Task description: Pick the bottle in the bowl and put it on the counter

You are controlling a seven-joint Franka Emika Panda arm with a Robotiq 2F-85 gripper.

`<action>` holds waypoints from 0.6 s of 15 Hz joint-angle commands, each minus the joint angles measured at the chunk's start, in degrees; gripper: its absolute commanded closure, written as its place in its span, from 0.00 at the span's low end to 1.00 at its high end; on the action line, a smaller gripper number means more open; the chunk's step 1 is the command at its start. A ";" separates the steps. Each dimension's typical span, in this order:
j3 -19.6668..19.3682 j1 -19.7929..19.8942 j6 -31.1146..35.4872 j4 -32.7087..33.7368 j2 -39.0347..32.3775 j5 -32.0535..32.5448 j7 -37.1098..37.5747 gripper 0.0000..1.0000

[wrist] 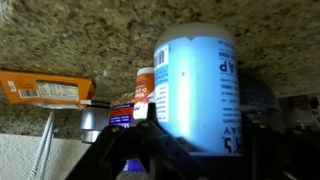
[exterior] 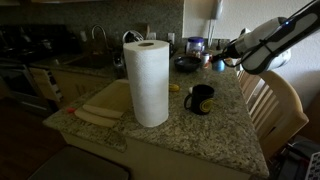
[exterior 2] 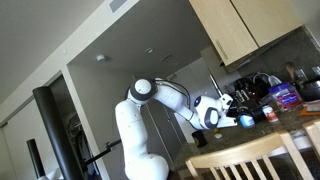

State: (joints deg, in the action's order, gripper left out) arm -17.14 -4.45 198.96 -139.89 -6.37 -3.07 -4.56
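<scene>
The pale blue-white bottle (wrist: 195,85) fills the wrist view between my gripper's dark fingers (wrist: 205,128), which are shut on it. This view is upside down, with the speckled granite counter (wrist: 100,35) at the top. In an exterior view my gripper (exterior: 226,56) holds the bottle (exterior: 218,63) low over the counter (exterior: 215,125), just right of the dark bowl (exterior: 187,64). I cannot tell whether the bottle touches the counter. The arm and gripper (exterior 2: 238,118) also show in the exterior view from the side.
A tall paper towel roll (exterior: 147,82) stands mid-counter, a black mug (exterior: 200,98) beside it and a tan cutting board (exterior: 100,108) at its left. A clear jar with a blue top (exterior: 196,46) stands behind the bowl. A wooden chair (exterior: 272,100) is at the right. An orange packet (wrist: 40,90) lies on the counter.
</scene>
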 commanded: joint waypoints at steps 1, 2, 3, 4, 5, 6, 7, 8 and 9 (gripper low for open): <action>-3.91 -7.32 -0.07 1.23 0.92 -10.37 -9.48 0.55; -4.79 -9.04 -0.11 1.10 1.11 -12.85 -10.97 0.55; -5.93 -10.81 -0.14 0.99 1.17 -14.97 -13.05 0.08; -7.03 -12.41 -0.16 0.56 1.52 -16.96 -14.47 0.06; -8.51 -14.04 -0.16 0.70 1.63 -18.76 -16.09 0.02; -9.11 -16.45 -0.16 3.98 -1.71 -22.12 -17.36 0.00; -10.27 -18.09 -0.17 4.65 -2.11 -23.72 -18.48 0.00; -11.43 -19.97 -0.24 5.44 -2.68 -25.55 -19.61 0.00; -12.71 -22.00 -0.33 6.82 -3.83 -27.21 -20.56 0.00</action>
State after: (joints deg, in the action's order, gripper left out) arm -26.41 -21.27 198.63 -136.83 -6.88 -25.17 -21.39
